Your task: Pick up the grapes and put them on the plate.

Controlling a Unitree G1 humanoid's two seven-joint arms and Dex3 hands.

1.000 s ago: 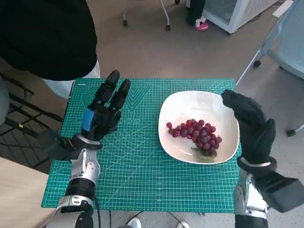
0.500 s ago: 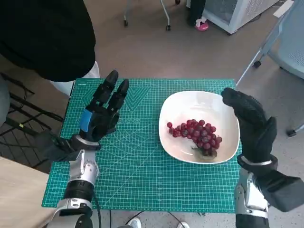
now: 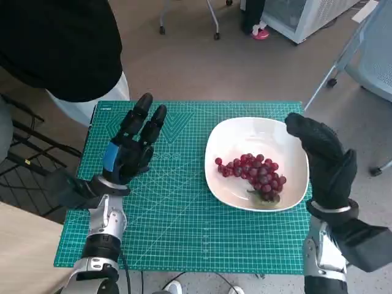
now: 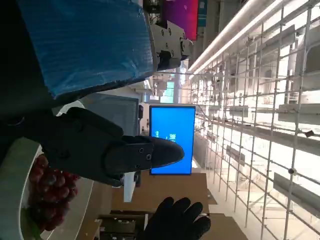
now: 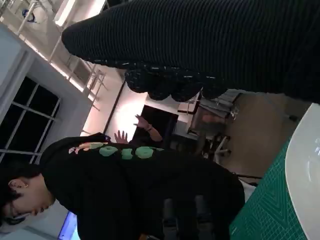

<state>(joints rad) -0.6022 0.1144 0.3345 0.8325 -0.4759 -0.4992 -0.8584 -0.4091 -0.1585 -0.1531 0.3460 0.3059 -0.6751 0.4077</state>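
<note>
The right robot hand (image 3: 323,160) stands raised just past the white plate's (image 3: 233,187) outer rim, fingers loosely apart and holding nothing (its palm side is hidden). The left robot hand (image 3: 131,147) hovers open over the green cutting mat (image 3: 177,226), fingers straight. The red grapes (image 3: 252,173) lie on the plate. A person in black (image 3: 58,46) crowds the desk's far left corner.

Looks like an office or lab: rolling chair legs (image 3: 187,18), grid cutting mat (image 3: 177,214), blue monitor screen (image 4: 172,140), ceiling strip lights (image 4: 225,35).
</note>
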